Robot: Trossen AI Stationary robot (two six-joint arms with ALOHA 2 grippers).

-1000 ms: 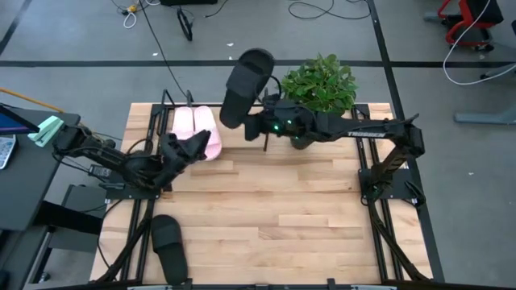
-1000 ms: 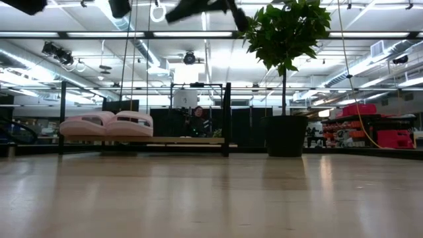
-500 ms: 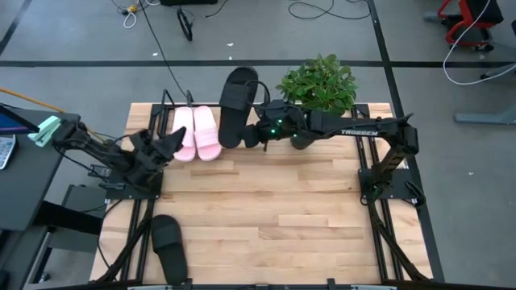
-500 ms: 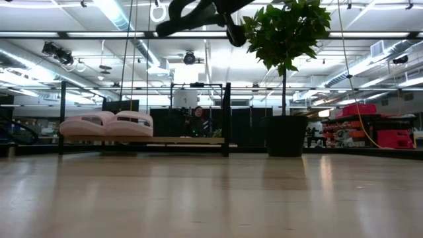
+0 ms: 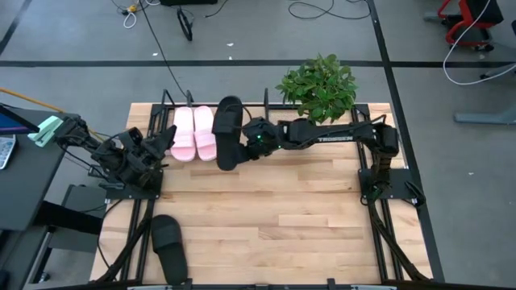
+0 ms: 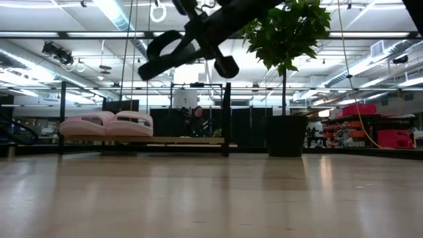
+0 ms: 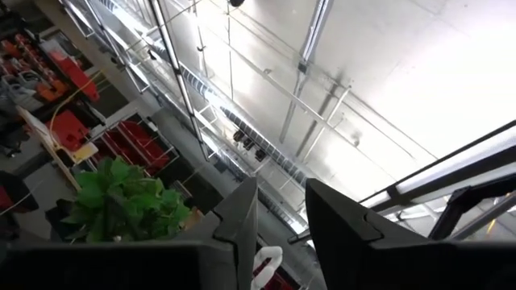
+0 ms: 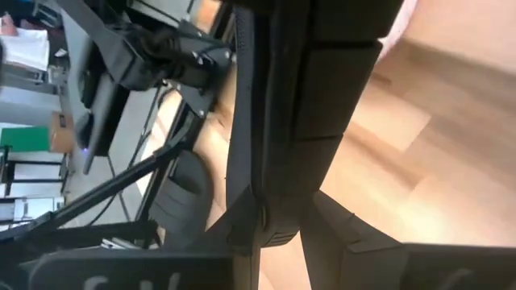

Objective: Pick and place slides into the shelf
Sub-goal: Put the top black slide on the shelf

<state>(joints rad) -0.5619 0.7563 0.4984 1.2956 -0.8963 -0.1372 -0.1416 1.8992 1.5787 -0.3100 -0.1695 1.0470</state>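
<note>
From my console, the shelf (image 5: 266,103) has its left part taken by two pink slides (image 5: 194,133) lying side by side; the bay right of them is where my right gripper (image 5: 250,145) hangs, clamped on a black slide (image 5: 228,132) that sits above the rack, just beside the pink pair. The potted plant (image 5: 319,82) crowds the shelf's right end, leaves near the upright post. The table's (image 5: 282,209) wide wooden middle is bare, an easy lane. The second black slide (image 5: 169,246) lies at the near left corner, well apart. My left gripper (image 5: 161,145) sits at the left edge, near the pink pair, fingers slightly parted.
</note>
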